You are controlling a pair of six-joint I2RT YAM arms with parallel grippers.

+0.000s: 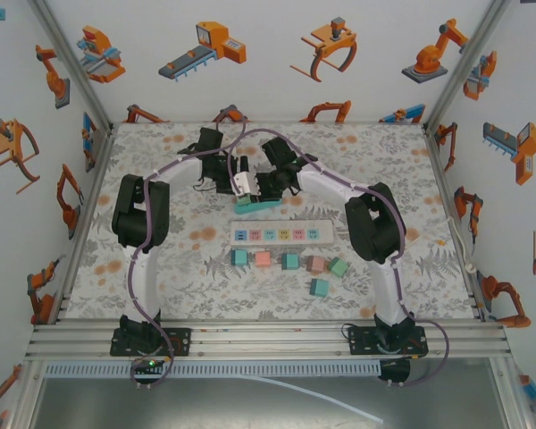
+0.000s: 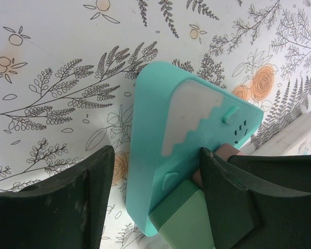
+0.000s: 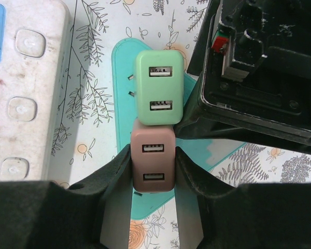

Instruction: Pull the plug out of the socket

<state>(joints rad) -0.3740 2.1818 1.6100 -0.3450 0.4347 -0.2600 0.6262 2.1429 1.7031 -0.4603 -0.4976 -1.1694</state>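
On the teal socket, right gripper clamps the pink plug beside a green plug; left gripper straddles the socket, half-open.

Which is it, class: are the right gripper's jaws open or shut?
Shut. The right gripper clamps the pink plug, a jaw against each side.
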